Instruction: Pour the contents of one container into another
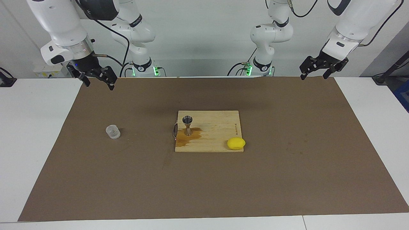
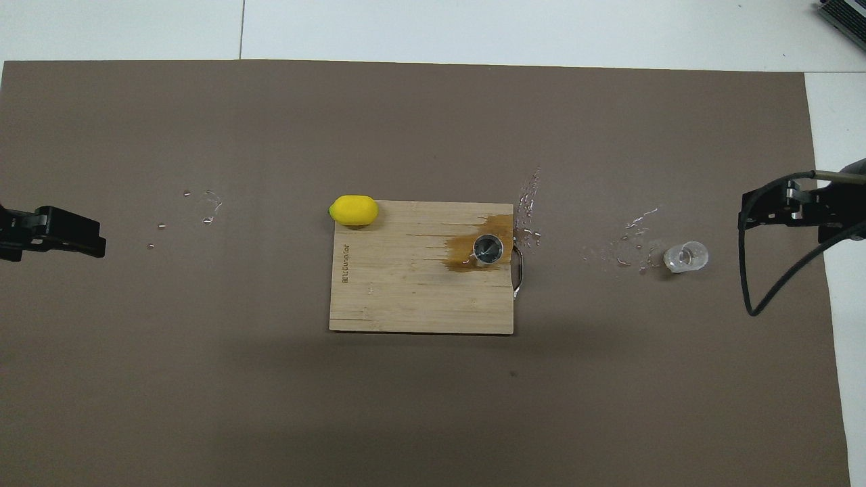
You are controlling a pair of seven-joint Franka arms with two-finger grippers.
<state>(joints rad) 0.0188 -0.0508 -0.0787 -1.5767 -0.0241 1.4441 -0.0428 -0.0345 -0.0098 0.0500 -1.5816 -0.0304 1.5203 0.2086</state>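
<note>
The small clear frosted cup [image 1: 112, 132] [image 2: 685, 256] stands upright on the brown mat toward the right arm's end of the table. The steel hourglass jigger [image 1: 187, 125] [image 2: 488, 248] stands upright on a wooden cutting board [image 1: 217, 127] [image 2: 406, 291] at mid-table, in a dark wet stain [image 1: 188, 136]. My right gripper [image 1: 98, 83] [image 2: 744, 210] hangs open and empty in the air over the mat's edge at its own end, apart from the cup. My left gripper [image 1: 314, 76] [image 2: 88, 240] hangs open and empty over the mat's edge at its end.
A yellow lemon [image 1: 236, 143] [image 2: 353, 210] lies at the board's corner toward the left arm's end. Water droplets [image 2: 629, 243] lie on the brown mat [image 1: 287, 159] beside the cup and the board. A metal handle [image 2: 518, 270] sticks out at the board's edge by the jigger.
</note>
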